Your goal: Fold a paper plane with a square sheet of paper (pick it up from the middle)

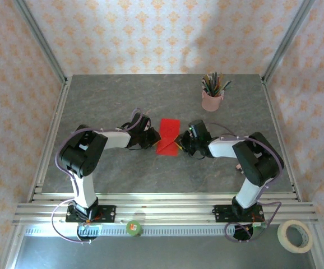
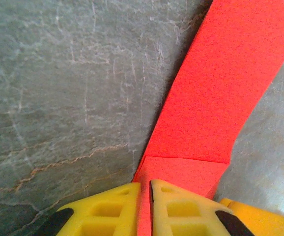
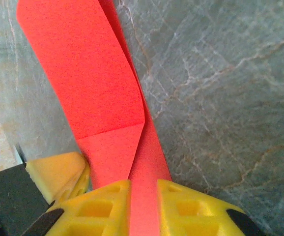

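Square sheet of paper (image 1: 168, 136), part-folded, lies at the middle of the worktop (image 1: 117, 95); left pincer (image 2: 145, 191) closes on its left side and right pincer (image 3: 143, 194) is part open at its right side, presumably steadying it for creasing.

Bright even light, soft faint shadows, wrist views close, slightly grainy

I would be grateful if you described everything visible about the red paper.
The red paper is thin, matte and plain, folded into a narrow strip with angled flaps. It is at the middle of the grey table, its left side being pinched by the left gripper, the right gripper part open at its right side.
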